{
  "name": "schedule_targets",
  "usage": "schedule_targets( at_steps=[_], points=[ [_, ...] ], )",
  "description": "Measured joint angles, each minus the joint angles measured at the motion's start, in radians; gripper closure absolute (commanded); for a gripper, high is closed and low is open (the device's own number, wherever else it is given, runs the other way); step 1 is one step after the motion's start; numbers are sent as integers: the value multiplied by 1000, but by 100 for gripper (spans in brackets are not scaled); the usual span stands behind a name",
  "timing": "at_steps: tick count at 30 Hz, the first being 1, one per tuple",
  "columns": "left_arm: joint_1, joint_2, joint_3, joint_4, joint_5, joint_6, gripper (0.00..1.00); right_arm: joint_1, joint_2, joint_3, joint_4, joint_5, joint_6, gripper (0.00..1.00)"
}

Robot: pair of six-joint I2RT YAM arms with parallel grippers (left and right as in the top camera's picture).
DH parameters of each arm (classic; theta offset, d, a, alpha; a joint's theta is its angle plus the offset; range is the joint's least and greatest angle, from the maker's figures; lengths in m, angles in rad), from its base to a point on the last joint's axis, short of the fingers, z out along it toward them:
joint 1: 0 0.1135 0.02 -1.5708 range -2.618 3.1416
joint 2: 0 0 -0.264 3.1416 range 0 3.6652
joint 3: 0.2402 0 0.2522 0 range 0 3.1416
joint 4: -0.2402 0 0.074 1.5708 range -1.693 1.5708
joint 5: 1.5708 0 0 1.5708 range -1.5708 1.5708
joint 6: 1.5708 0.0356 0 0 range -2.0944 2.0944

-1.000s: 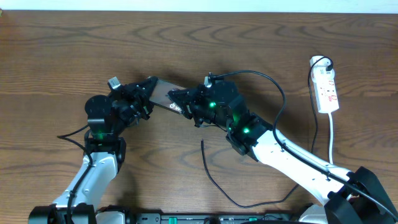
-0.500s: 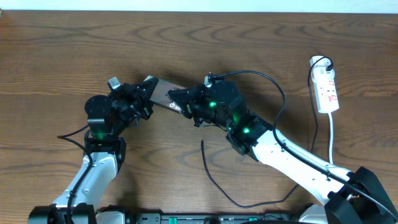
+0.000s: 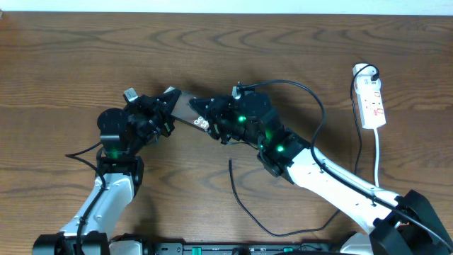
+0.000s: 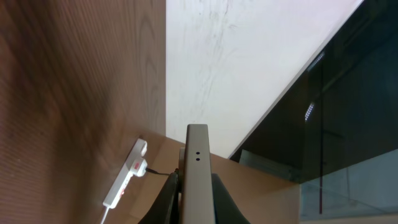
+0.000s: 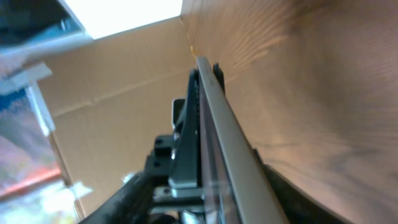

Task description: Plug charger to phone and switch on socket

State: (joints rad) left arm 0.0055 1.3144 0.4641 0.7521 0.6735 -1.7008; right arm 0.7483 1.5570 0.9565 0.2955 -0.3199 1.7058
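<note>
The phone (image 3: 184, 106), a brownish-grey slab, hangs between my two grippers at the table's middle. My left gripper (image 3: 168, 101) is shut on its left end. The left wrist view shows the phone's thin edge (image 4: 198, 155) pinched between the left gripper's (image 4: 198, 180) fingers. My right gripper (image 3: 204, 117) stands open around the phone's right end. In the right wrist view the phone (image 5: 219, 134) runs between the right gripper's (image 5: 208, 186) spread fingers. The charger (image 3: 244, 205), a thin black cable, lies loose on the table with its tip (image 3: 231, 163) free. The socket (image 3: 371, 103) lies at the far right.
The socket's white cord (image 3: 378, 159) runs down the right side towards the table's front. The charger's far end is plugged into the top of the socket (image 4: 127, 180). The right arm (image 3: 333, 184) reaches diagonally across the charger's loop.
My right gripper's jaws have spread apart around the phone's end. The left gripper has closed fully on the phone. The charger has not moved.
</note>
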Motion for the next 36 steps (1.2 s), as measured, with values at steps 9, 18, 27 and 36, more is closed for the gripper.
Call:
schedule_targets(
  at_steps=[9, 18, 27, 36],
  points=[
    [1, 0, 0, 0, -4, 4, 92, 8, 0, 0, 0, -2, -23, 1],
    [139, 0, 0, 0, 35, 160, 93, -7, 0, 0, -5, -3, -148, 1],
    [358, 0, 0, 5, 271, 416, 93, -51, 0, 0, -49, -5, -308, 1],
    [404, 23, 11, 20, 558, 654, 93, -109, 0, 0, -53, -43, -558, 1]
  ],
)
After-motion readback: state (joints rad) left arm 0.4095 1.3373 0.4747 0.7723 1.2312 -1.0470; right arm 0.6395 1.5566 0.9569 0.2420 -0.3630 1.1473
